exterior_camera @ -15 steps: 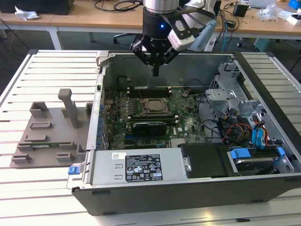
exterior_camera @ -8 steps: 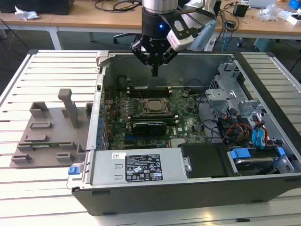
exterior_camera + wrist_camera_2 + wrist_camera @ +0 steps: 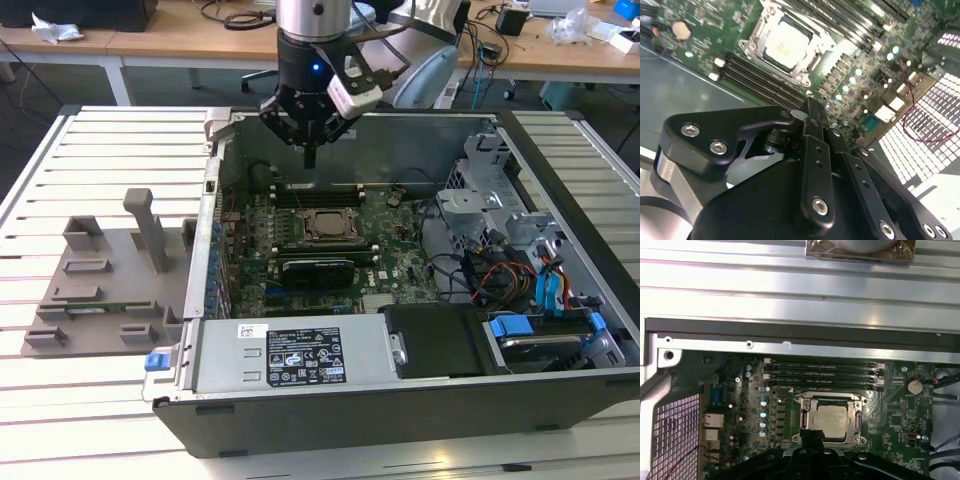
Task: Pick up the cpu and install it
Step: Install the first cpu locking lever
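A: Starting at the exterior view's left, we have the grey fixture plate (image 3: 105, 290) on the slatted table (image 3: 60, 420), right beside the open computer case (image 3: 400, 400). Nothing on it that we can make out as a chip.

B: Agreed. Moving right, the gripper (image 3: 309, 160) hangs above the motherboard (image 3: 400, 265), near the case's far wall. Its fingers look drawn together into one narrow tip, with nothing between them.

A: The second wrist view backs that up: the fingers (image 3: 815, 145) meet in a closed point. And the cpu (image 3: 832, 421) already sits inside the socket frame (image 3: 857, 415), its pale top plate showing flat and square in both wrist views.

B: So we judge the placing done, or nearly so. What worries us from here?

A: First, seating. If the cpu lies slightly skewed in the socket frame, any press from above could bend contacts underneath. We can't tell from these views whether it is fully down.

B: Second, the tip hangs close to the memory slots (image 3: 822, 375). A sideways drift on descent could catch them or the small capacitors (image 3: 763, 415) beside the socket frame.

A: Further to the exterior view's right, the loose cables (image 3: 490, 280) by the drive bay (image 3: 540, 335) stay well apart from the gripper, so we count them a smaller risk.
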Controlling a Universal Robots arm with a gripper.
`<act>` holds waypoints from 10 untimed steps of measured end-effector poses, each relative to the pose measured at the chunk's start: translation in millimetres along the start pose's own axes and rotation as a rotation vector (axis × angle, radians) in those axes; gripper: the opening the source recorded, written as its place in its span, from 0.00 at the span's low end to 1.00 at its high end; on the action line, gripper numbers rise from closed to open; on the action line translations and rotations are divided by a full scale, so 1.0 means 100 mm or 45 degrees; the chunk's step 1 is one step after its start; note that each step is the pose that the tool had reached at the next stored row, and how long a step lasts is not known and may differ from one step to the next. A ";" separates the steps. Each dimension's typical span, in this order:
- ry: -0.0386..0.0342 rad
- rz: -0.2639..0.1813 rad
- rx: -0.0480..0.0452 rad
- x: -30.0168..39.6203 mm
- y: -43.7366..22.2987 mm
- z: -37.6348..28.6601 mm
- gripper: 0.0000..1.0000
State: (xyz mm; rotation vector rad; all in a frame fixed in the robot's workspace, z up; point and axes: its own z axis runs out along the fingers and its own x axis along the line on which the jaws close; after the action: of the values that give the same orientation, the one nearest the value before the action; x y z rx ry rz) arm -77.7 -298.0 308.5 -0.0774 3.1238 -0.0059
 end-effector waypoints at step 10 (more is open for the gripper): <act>0.0000 0.000 0.000 0.277 0.150 0.211 0.11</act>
State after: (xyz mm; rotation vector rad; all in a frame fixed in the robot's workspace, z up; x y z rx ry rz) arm -105.8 -284.4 286.9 -0.0778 3.1238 -0.0060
